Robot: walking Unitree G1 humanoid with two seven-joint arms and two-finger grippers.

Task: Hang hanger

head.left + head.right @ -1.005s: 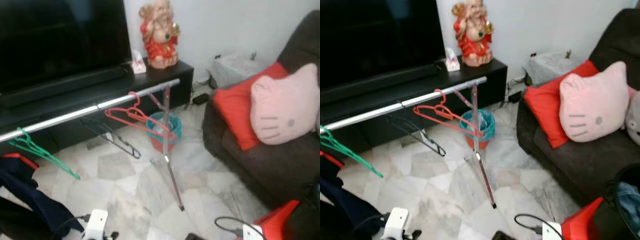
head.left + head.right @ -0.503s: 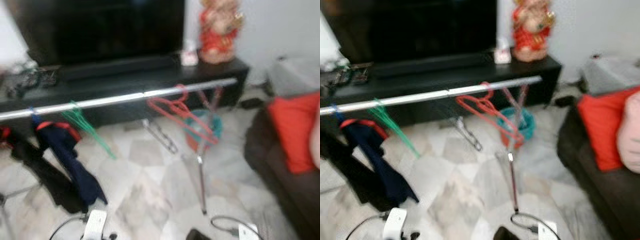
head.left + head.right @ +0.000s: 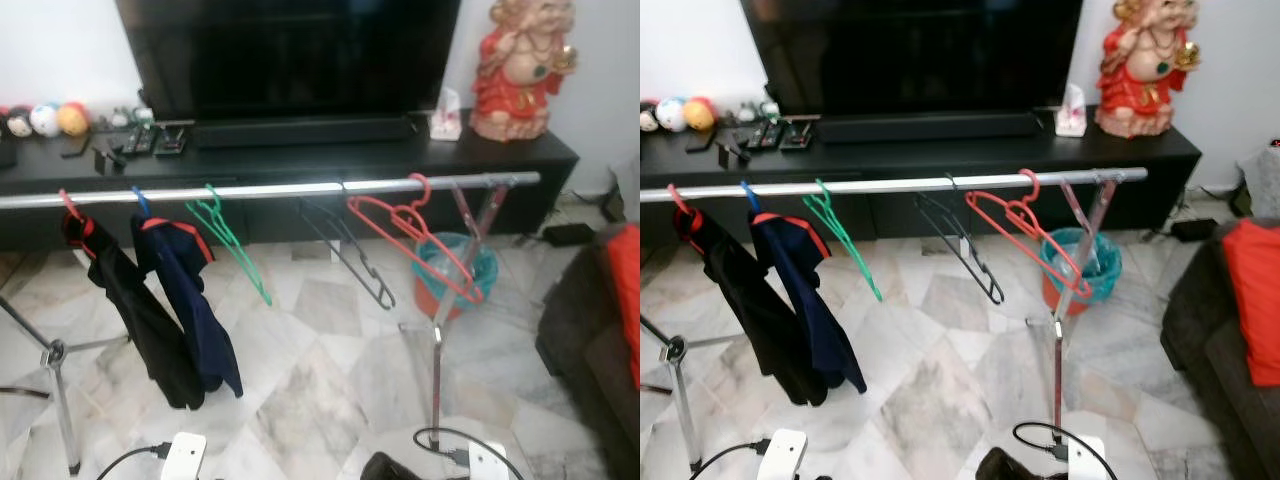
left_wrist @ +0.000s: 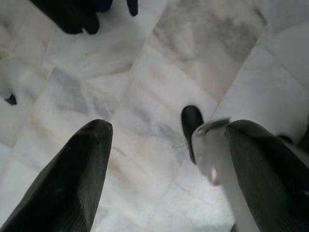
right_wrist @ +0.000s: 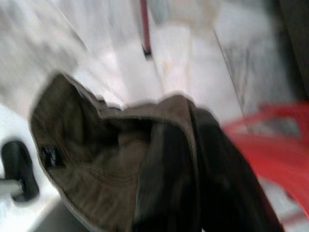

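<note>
While my right wrist view is blurring, I am making out an olive garment (image 5: 111,164) against the right gripper's fingers; I cannot tell their grip. Below the rail (image 3: 300,189), my left gripper (image 4: 169,159) is hanging open over the floor.

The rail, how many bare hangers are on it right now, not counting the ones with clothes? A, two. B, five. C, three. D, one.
C: on the rail hang a green hanger, a black hanger and a red hanger, all bare; the two dark garments hang further to the robot's left.
</note>
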